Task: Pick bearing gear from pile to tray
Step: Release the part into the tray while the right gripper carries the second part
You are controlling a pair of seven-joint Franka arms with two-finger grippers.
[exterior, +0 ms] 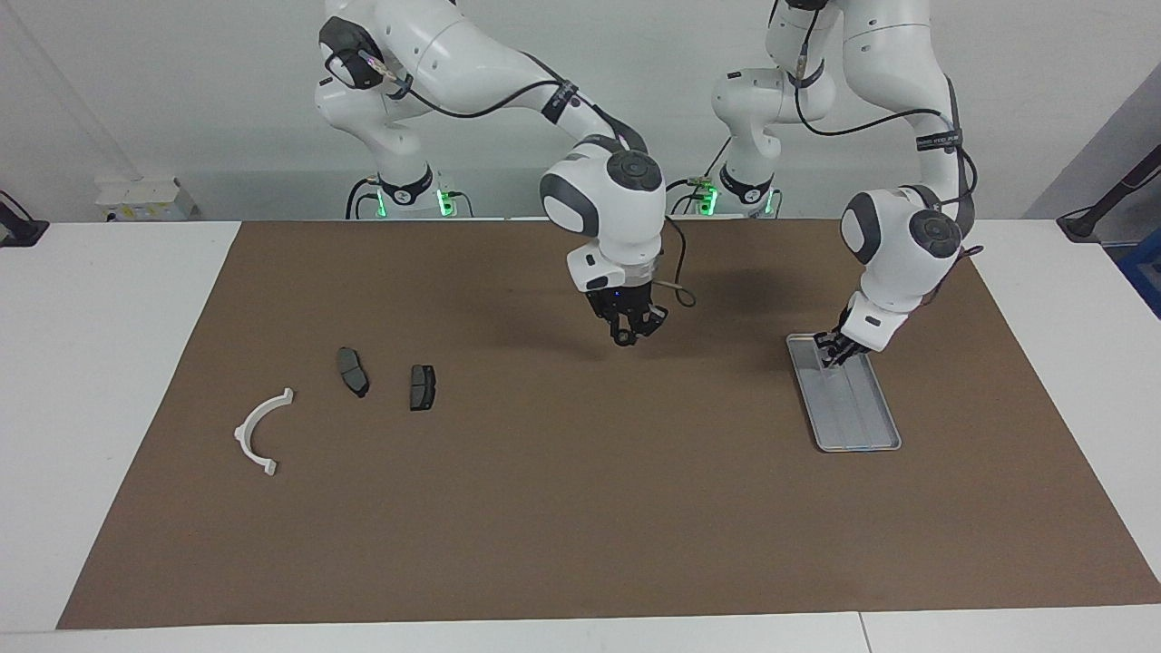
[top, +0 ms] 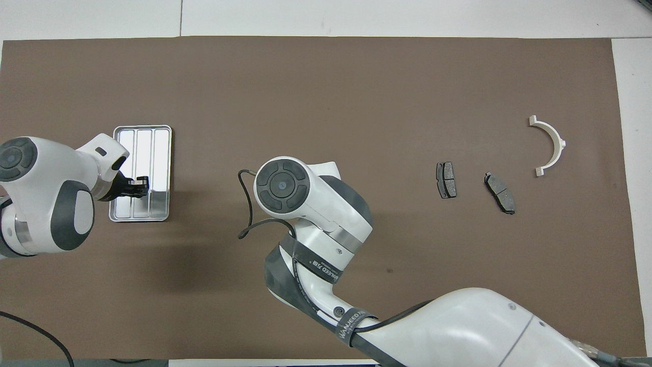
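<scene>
The pile lies toward the right arm's end of the mat: a white half-ring bracket (exterior: 263, 430) (top: 549, 146) and two dark grey brake pads (exterior: 353, 371) (exterior: 422, 386). No tiny black round pieces show. The silver tray (exterior: 862, 422) (top: 153, 135) lies toward the left arm's end. My left gripper (exterior: 830, 352) (top: 138, 184) is low over the tray's end nearer the robots, shut on a small part, the bearing gear (top: 139, 180). My right gripper (exterior: 635, 328) hangs shut, most likely on a part, above the middle of the mat; its wrist hides it in the overhead view.
A brown mat (exterior: 580, 508) covers most of the white table. A loose black cable (top: 247, 204) hangs off the right wrist. Bare mat lies between the pile and the tray.
</scene>
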